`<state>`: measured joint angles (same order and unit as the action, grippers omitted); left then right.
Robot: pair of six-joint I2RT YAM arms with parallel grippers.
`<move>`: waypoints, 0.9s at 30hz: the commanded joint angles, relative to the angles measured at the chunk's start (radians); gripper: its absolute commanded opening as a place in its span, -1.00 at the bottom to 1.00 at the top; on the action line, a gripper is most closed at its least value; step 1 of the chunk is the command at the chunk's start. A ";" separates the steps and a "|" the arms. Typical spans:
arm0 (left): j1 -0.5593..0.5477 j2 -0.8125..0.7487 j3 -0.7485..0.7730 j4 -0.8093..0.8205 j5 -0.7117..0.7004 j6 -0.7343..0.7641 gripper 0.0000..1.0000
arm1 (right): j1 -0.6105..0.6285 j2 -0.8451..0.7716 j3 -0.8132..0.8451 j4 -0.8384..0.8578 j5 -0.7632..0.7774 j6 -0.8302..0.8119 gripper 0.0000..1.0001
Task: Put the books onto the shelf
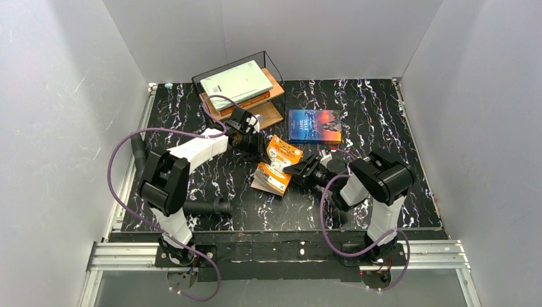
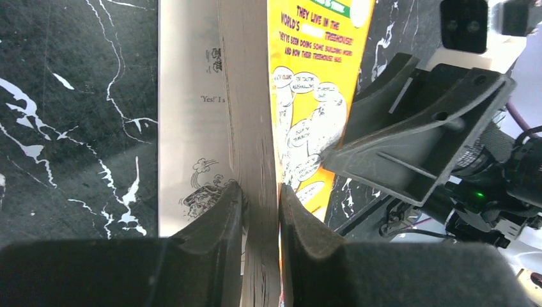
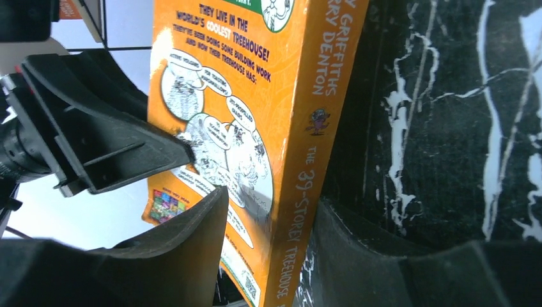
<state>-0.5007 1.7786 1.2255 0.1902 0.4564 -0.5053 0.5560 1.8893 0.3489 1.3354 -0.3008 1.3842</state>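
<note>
The orange cartoon book (image 1: 279, 161) hangs tilted above the middle of the table between both arms. My left gripper (image 1: 259, 146) is shut on its page edge and back cover (image 2: 313, 96), with an inner page (image 2: 192, 128) folded out to the left. My right gripper (image 3: 271, 198) straddles the spine (image 3: 319, 89); its fingers (image 3: 211, 217) stand apart and a gap shows beside the cover. The shelf (image 1: 271, 115) stands at the back left with a pale grey-green book (image 1: 235, 83) on its top board and a reddish book edge (image 1: 248, 100) under that. A blue sunset book (image 1: 314, 125) lies flat to the shelf's right.
White walls close in the table on three sides. An aluminium rail (image 1: 137, 150) runs along the left edge. A black corrugated hose (image 1: 206, 206) lies by the left arm's base. In the left wrist view, my right gripper's black finger (image 2: 415, 141) sits close to the cover.
</note>
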 commanded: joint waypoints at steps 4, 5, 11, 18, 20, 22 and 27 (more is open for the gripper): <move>-0.036 0.008 0.029 -0.181 0.112 0.078 -1.00 | 0.012 -0.187 0.040 0.271 -0.046 -0.030 0.02; -0.036 0.015 0.038 -0.210 0.110 0.090 -1.00 | 0.012 -0.200 0.045 0.271 -0.058 -0.032 0.00; -0.036 -0.004 0.040 -0.221 0.131 0.115 -1.00 | 0.011 -0.213 0.069 0.266 -0.082 -0.034 0.02; -0.035 -0.030 0.073 -0.263 0.178 0.168 -1.00 | 0.012 -0.141 0.116 0.270 -0.115 -0.036 0.08; -0.033 -0.031 0.087 -0.293 0.190 0.188 -1.00 | 0.012 -0.134 0.122 0.271 -0.120 -0.036 0.00; -0.033 -0.036 0.094 -0.304 0.195 0.197 -1.00 | 0.012 -0.134 0.124 0.271 -0.125 -0.037 -0.15; -0.033 -0.051 0.100 -0.306 0.205 0.213 -1.00 | 0.007 -0.146 0.116 0.269 -0.119 -0.027 -0.97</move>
<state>-0.4931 1.7657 1.3182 0.0242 0.5262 -0.3347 0.5549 1.7798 0.3901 1.3197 -0.4107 1.3350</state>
